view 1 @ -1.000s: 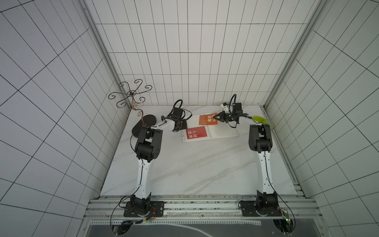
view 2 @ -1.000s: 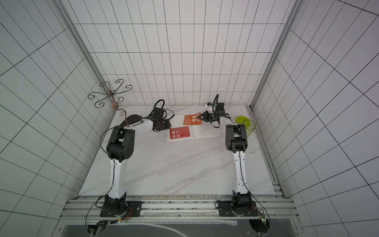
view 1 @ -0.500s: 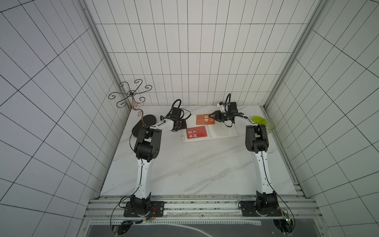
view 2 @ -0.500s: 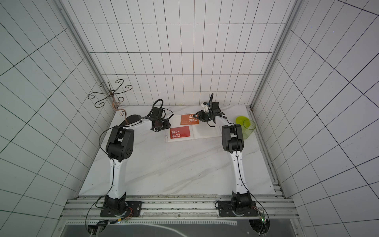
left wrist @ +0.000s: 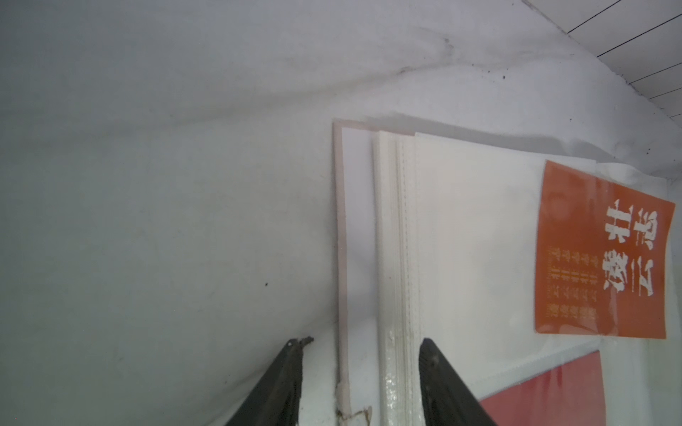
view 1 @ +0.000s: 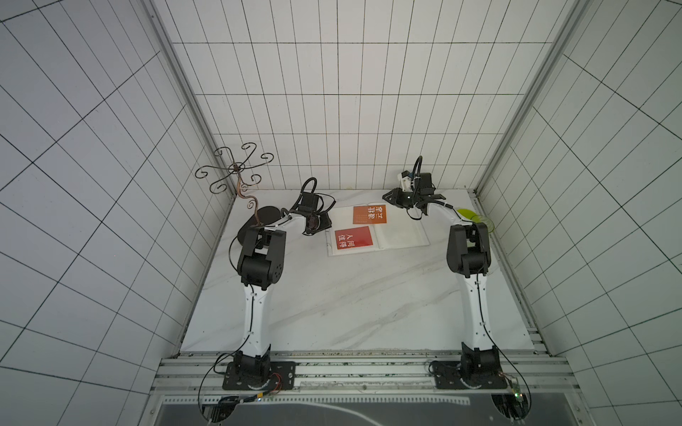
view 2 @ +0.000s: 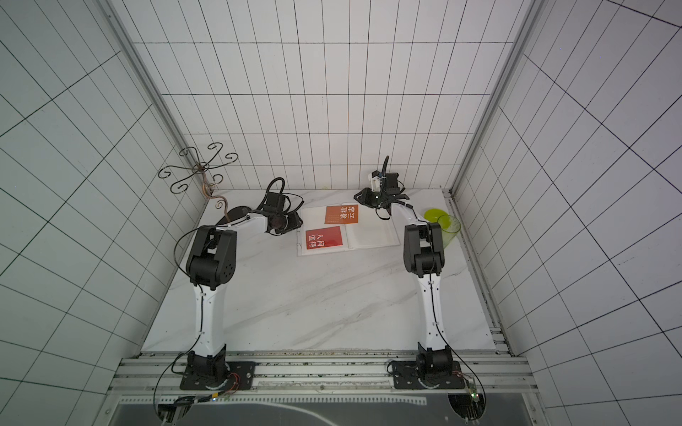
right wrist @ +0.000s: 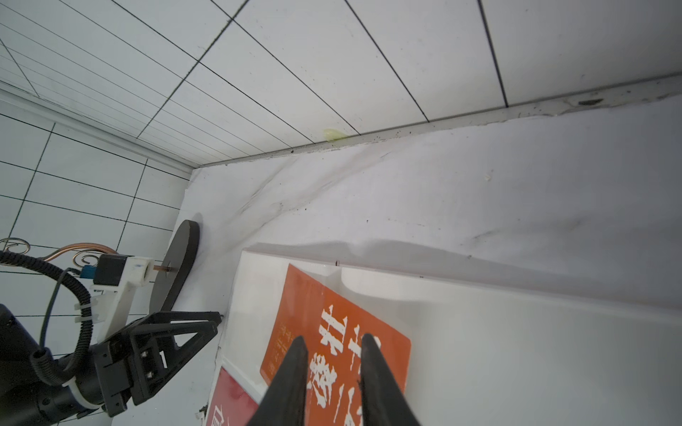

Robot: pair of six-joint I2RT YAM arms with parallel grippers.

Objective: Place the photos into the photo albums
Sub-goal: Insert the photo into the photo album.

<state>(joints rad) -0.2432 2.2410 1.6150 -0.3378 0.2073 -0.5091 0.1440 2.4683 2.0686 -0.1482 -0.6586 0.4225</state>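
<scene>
A: Change: right claw [right wrist: 334, 337] has let go, jaws parted and empty, backed off the orange card [view 1: 369, 214].
B: Card lies on the album [view 1: 402, 232], across the middle fold, by the far desk edge, beyond the red card [view 1: 352, 238]. The left claw [left wrist: 360, 340] is spread, straddling the album's edge. Second photo looks only partly in.

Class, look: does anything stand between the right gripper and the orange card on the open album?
Nothing visible does: the right gripper points straight at the orange card on the photo album page, jaws slightly apart.
</scene>
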